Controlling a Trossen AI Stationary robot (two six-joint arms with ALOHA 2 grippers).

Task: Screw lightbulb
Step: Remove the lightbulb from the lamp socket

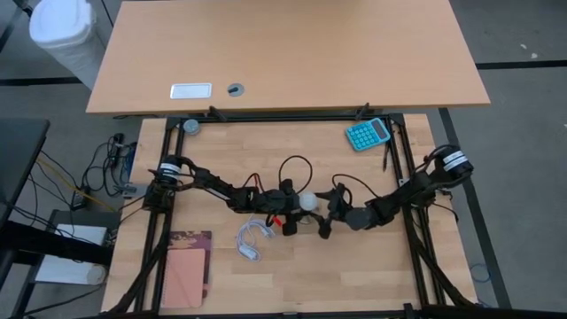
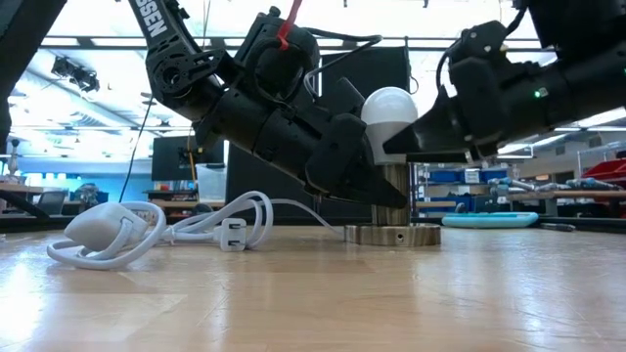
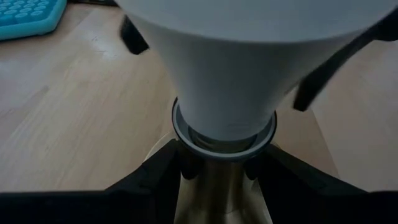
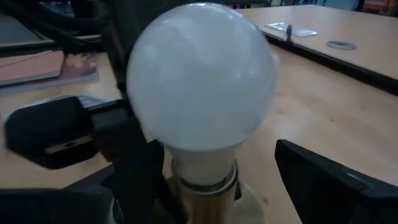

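Writing: letters "SEN" are showing on the left arm.
Lightbulb [image 2: 389, 110]: sitting upright in the socket [image 2: 392, 233].
Left gripper [image 2: 377, 191]: pinching the socket stem.
Right gripper [image 2: 396, 147]: fingers are flanking the bulb, spread.

Right wrist cam is basically all lightbulb [image 4: 202, 74], white globe up, sitting upright in a brass-looking socket [image 4: 202, 202] on the wooden table [image 4: 311, 118]. Black fingers [image 4: 336, 180] of the right gripper [image 4: 242, 186] sit either side of the bulb's neck, spread apart. The other arm's black gripper [image 4: 56, 134] is just behind. Further back there's a pinkish notebook [image 4: 31, 65].
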